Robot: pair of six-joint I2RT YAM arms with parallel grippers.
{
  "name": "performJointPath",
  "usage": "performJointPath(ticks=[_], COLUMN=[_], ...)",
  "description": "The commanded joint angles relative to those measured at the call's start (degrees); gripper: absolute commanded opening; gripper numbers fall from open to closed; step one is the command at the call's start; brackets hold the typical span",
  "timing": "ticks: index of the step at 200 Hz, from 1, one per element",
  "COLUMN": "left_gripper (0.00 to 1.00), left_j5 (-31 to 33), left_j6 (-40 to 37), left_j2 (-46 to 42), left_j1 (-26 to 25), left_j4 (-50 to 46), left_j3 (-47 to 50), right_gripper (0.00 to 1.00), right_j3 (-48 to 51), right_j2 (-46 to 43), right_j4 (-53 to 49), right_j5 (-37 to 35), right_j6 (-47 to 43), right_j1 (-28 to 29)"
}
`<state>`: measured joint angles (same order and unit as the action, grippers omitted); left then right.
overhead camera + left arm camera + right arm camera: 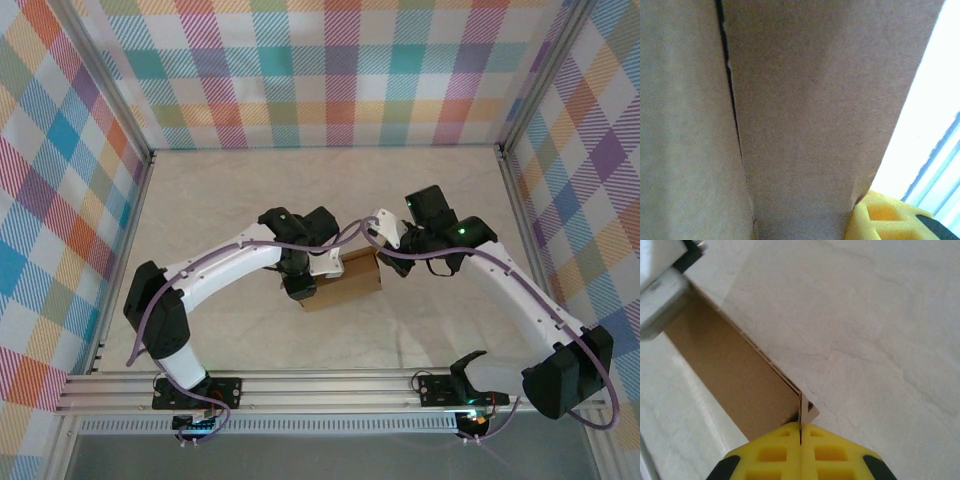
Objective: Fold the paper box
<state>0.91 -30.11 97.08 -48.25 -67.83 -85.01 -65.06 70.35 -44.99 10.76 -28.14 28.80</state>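
Note:
The paper box (348, 279) is a brown cardboard piece held up over the middle of the table between both arms. My left gripper (300, 286) sits at its left end. In the left wrist view the brown cardboard (805, 110) presses right up to the camera and against one yellow finger (880, 217); the other finger is hidden behind it. My right gripper (378, 246) is at the box's right end. In the right wrist view its yellow jaws (801, 432) are shut on a thin upright flap (802, 410) at the corner of the box (735, 372).
The pale table surface (330, 190) spreads behind the box, closed in by checked walls (320, 70) and metal frame rails (300, 390) along the near edge. The left arm's white link (660, 295) stands close by the box's far end.

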Motion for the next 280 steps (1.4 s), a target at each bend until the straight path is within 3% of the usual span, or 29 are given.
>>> performJointPath(ticks=[1,55,82,177,222,253,280], left_gripper=[0.36,0.37,0.47,0.48,0.66,0.71,0.90], left_j5=[0.34,0.74,1.30,2.88,3.29,3.41,3.26], left_j6=[3.39,5.06,6.49,7.61,7.80,8.34,9.15], left_j2=[3.01,4.91,4.96,5.49,4.65,4.00,2.61], left_j1=[-0.58,-1.67,-2.03,-3.02,-3.17,-3.35,-3.65], left_j4=[0.03,-1.12,-0.06,0.57,1.69,1.92,2.64], left_j3=[-0.80,-3.76,-4.02,-4.55,-4.77,-5.25,-5.67], right_gripper=[0.00,0.00,0.00,0.00,0.00,0.00,0.00], right_j3=[2.92,8.10,10.97,18.19,20.91,21.59,22.37], right_j2=[-1.60,-3.89,-5.51,-7.00,-7.55,-7.85,-8.36], right_j4=[3.55,12.27,14.69,22.41,24.34,24.42,24.81], right_j5=[-0.70,-1.73,-2.17,-4.52,-5.70,-6.22,-6.54], right_j6=[9.63,24.50,25.97,30.80,31.90,30.74,29.92], right_j1=[0.33,0.47,0.65,0.70,0.75,0.73,0.82])
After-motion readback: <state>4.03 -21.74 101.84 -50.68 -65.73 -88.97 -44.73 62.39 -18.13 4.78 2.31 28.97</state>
